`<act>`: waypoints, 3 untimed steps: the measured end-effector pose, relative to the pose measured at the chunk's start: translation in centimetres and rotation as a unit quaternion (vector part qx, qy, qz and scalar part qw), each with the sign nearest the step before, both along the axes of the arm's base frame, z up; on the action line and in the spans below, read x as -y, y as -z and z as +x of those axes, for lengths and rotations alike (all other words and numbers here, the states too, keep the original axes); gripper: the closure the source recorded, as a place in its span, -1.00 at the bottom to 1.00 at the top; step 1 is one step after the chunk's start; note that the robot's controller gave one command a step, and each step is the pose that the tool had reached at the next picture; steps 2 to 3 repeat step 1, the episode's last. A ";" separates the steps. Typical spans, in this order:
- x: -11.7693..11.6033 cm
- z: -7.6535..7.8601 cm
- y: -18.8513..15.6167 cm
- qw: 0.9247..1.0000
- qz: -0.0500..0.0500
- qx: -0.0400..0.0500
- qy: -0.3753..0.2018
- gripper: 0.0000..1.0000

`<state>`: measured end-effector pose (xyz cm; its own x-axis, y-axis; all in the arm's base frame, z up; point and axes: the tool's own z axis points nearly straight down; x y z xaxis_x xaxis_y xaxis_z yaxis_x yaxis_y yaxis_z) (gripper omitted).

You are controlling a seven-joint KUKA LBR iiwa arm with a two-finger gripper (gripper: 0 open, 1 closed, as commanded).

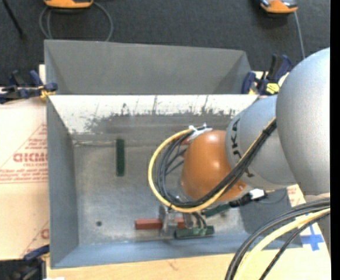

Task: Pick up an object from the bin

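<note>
1. Gripper (171, 221): low in the bin, by the front wall, right of centre. Open or closed: cannot tell.
2. Bin (62, 174): grey metal, floor mostly bare, few loose things.
3. Speck (99, 224): small, dark, on the floor at front left. Well apart from the gripper.
4. Bar (120, 157): dark green, narrow, lying flat left of centre, toward the back wall. Well apart from the gripper and apparently untouched.
5. Block (148, 224): red-brown, oblong, lying flat by the front wall. Shows on both sides of the gripper, so nearest thing to it. Gripped or merely beside: cannot tell.
6. Green piece (196, 232): flat, just right of the gripper by the front wall. Bin thing or robot part: unclear.
7. Cover (208, 165): orange, on the wrist, with cables looped around, hiding much of the gripper.
8. Progress, as judged: gripper down at floor level next to the block. No grasp confirmed and nothing seen raised off the floor. Left to do: secure hold on one thing, most likely the block, then lift clear of the bin.
</note>
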<state>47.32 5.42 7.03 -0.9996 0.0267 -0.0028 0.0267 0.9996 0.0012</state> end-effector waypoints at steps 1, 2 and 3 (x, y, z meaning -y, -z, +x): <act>-0.8 1.6 -16.7 1.000 0.001 0.004 0.000 1.00; -0.8 1.6 -16.7 1.000 0.001 0.004 0.000 1.00; -0.8 1.6 -16.7 1.000 0.001 0.004 0.000 1.00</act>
